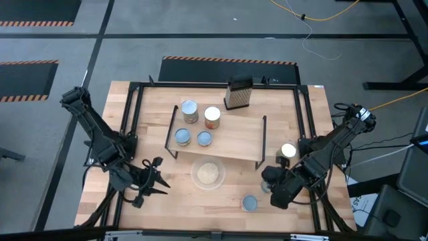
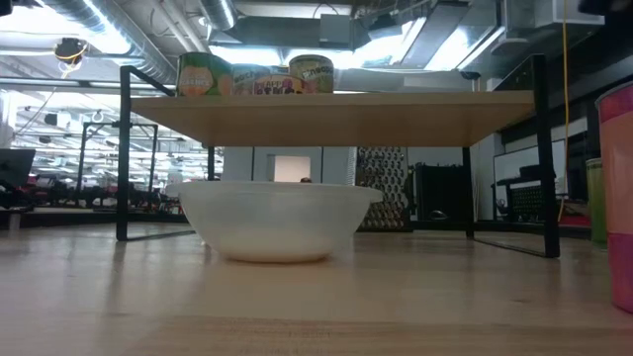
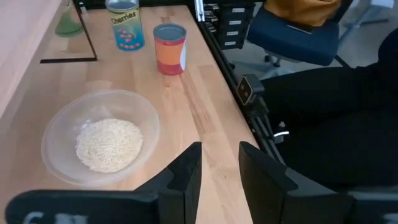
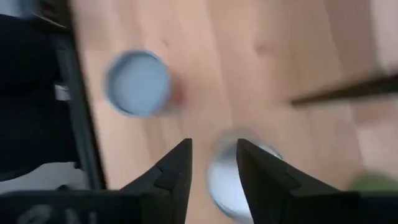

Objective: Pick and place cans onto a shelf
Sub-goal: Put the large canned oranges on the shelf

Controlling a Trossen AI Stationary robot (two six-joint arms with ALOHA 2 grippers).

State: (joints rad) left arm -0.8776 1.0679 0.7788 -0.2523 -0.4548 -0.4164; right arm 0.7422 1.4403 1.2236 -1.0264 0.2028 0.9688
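Your right tool (image 4: 212, 163), fingers parted and grasping nothing, hangs above an upright can (image 4: 239, 180) near the tabletop's (image 1: 314, 120) right edge; the left tool (image 1: 155, 179) is far off.

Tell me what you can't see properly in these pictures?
- Right tool: the right wrist view is smeared, so nothing shows whether it touches the can beyond its fingers; from above the arm covers that can.
- Cans on the shelf: the low view shows only their tops above the board, their labels too small to read.
- Pink can: cut off by the low view's right edge.
- Grater: partly hidden behind the bowl.
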